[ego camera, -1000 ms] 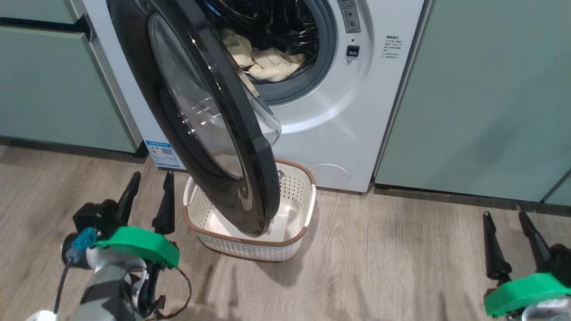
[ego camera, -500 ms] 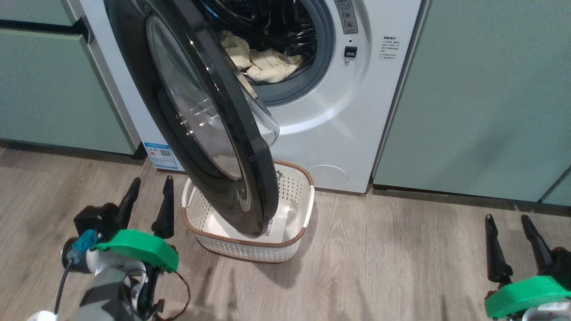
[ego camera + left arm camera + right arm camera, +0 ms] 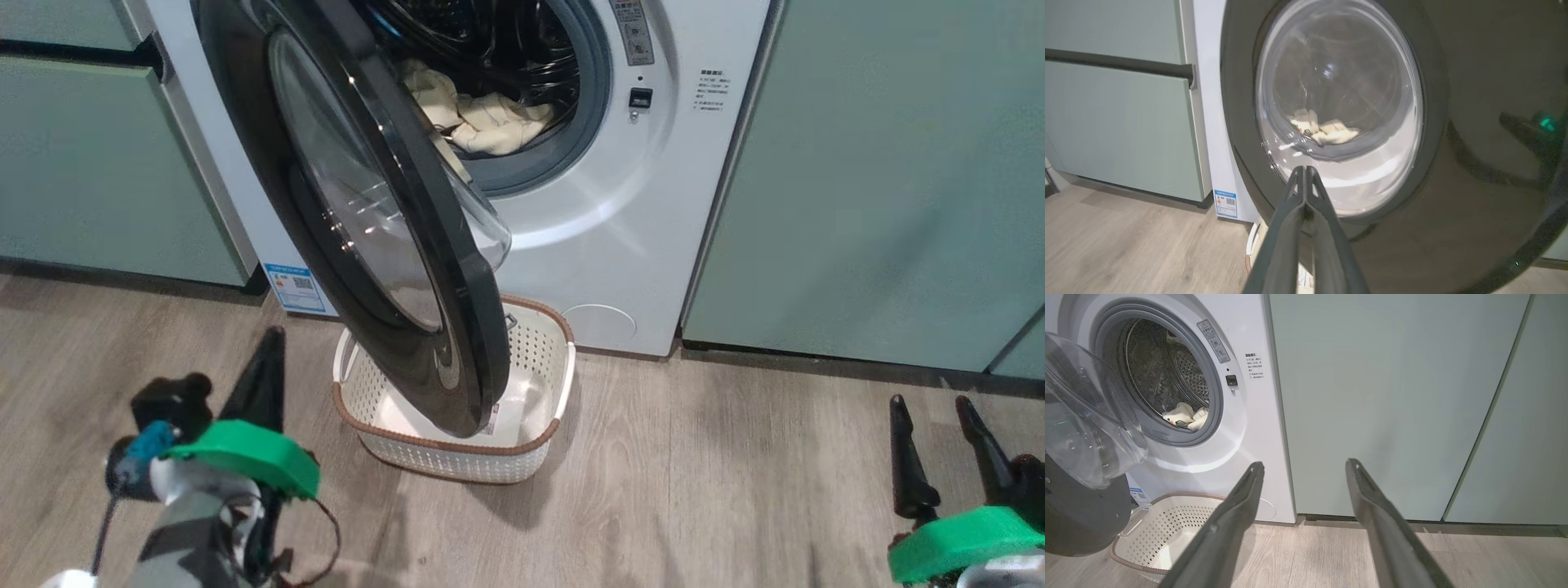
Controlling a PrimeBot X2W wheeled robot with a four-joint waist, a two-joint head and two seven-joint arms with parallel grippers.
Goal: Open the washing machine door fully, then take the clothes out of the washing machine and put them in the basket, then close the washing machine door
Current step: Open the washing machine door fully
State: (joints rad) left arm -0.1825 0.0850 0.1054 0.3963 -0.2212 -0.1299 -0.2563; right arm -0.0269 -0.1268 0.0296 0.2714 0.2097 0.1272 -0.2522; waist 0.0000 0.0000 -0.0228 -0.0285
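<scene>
The washing machine stands with its glossy black door swung partly out over the basket on the floor. Cream clothes lie in the drum mouth. My left gripper is shut on nothing, low on the left, its tips pointing at the door's outer face, a little short of it. My right gripper hangs open at the lower right, apart from the machine, facing the cabinet.
Sage-green cabinet panels flank the machine on both sides. Wood floor lies open to the right of the basket. The door overhangs the basket's left half.
My left gripper's fingers have closed together and the hand has shifted slightly left and down. The door, basket and right gripper hold their places.
</scene>
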